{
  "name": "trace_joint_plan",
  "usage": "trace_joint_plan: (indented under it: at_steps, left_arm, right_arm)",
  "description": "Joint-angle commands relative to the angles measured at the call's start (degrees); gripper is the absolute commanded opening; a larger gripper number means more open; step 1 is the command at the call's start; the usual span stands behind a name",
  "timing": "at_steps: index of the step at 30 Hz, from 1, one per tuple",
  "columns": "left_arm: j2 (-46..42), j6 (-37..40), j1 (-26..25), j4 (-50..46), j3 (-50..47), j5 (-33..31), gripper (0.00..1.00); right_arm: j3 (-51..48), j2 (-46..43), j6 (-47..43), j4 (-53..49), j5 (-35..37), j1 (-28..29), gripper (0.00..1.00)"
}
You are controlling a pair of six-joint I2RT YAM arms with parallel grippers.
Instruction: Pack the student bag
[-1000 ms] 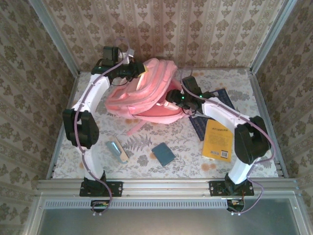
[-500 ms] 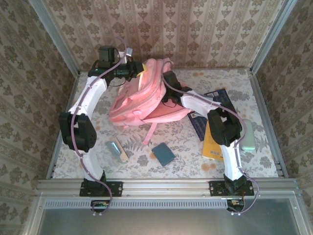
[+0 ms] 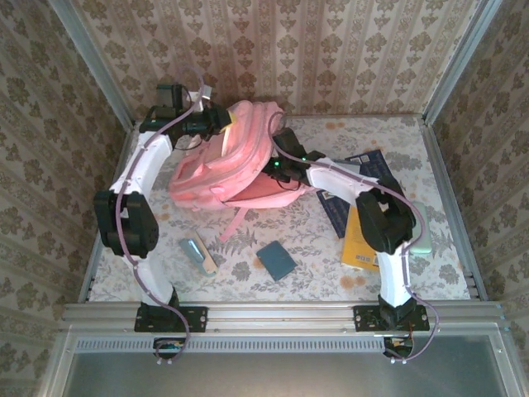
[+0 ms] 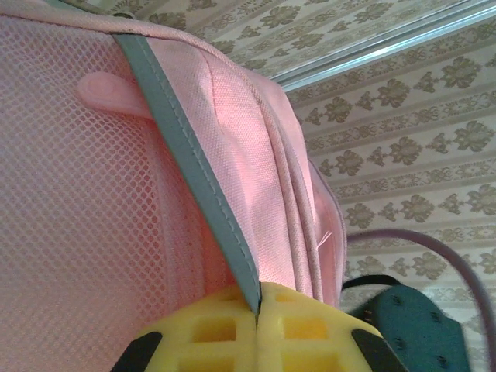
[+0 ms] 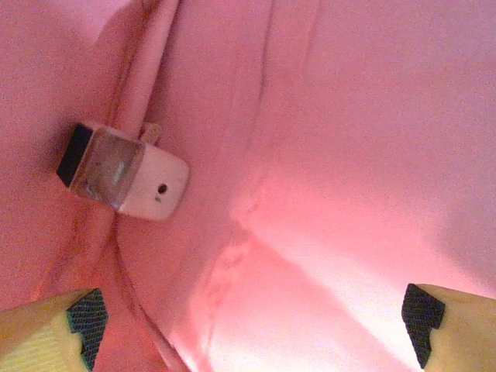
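Note:
The pink student bag (image 3: 223, 169) lies at the back centre of the table, its mouth facing right. My left gripper (image 3: 216, 124) holds up its top edge; in the left wrist view the gripper (image 4: 257, 310) is shut on the bag's grey trim strip (image 4: 194, 163), beside the pink mesh (image 4: 77, 232). My right arm (image 3: 310, 165) reaches into the mouth. Inside, my right gripper (image 5: 256, 333) stands wide open with nothing between its fingertips (image 5: 77, 322). A small white box with a clear part and a black end (image 5: 124, 170) lies on the pink lining (image 5: 349, 155), apart from the fingers.
On the table right of the bag lie a dark blue book (image 3: 354, 186) and a yellow book (image 3: 366, 241), with a pale green case (image 3: 422, 240) behind the right arm. A small teal notebook (image 3: 276, 260) and a short stick-like item (image 3: 198, 253) lie in front.
The right arm has pushed further into the bag. The bag and the left gripper holding its edge have shifted left.

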Motion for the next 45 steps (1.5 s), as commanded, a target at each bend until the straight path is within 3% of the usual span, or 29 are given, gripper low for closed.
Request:
trace_joint_plan:
  at_steps: [1,8,13,15,19,24,30,35,40,45]
  left_arm:
    - [-5.2,6.5,0.6,-1.7,0.8,-2.6,0.00]
    - [-6.9,11.1,-0.4,-5.8,-2.2,-8.9,0.00]
    - [-7.8,13.3,-2.7,-7.3,-4.9,-12.8,0.00]
    - [-8.1,14.3,-3.0,-8.1,-5.7,-14.6,0.00]
    - [-7.3,15.9,-2.2,-9.7,-4.6,-18.9,0.00]
    - [-4.0,17.6,-2.3,-11.6,-2.8,-19.8,0.00]
    - [-4.4,13.9,-4.1,-8.4,-6.8,-17.7,0.00]
    - [-5.2,11.9,-3.7,-5.0,-11.3,-16.3,0.00]
    - [-5.3,11.5,-2.5,-3.0,-13.2,-15.4,0.00]
    - [-5.6,11.0,-2.4,-1.5,-14.6,-14.6,0.00]
  right_arm:
    - [-3.2,-8.8,-5.1,-3.3,4.6,-0.5,1.00]
    - [-10.8,-20.3,-8.8,-15.1,19.3,-0.7,0.98]
    - [-15.9,-26.2,-9.8,-19.3,26.1,-0.9,0.99]
    - [-17.1,-27.4,-11.0,-19.2,25.5,-1.0,0.99]
    - [-19.9,-29.2,-13.5,-18.9,16.3,-0.5,0.99]
    - [-21.1,-29.1,-18.8,-23.6,13.6,7.2,1.00]
    - [-20.4,-23.1,-20.9,-33.6,16.9,19.3,1.00]
    - [-18.9,-18.1,-17.5,-37.1,20.7,26.7,1.00]
    - [-17.1,-14.1,-15.4,-37.6,21.1,31.9,1.00]
    - [-16.3,-10.1,-13.7,-38.2,23.0,32.9,1.00]
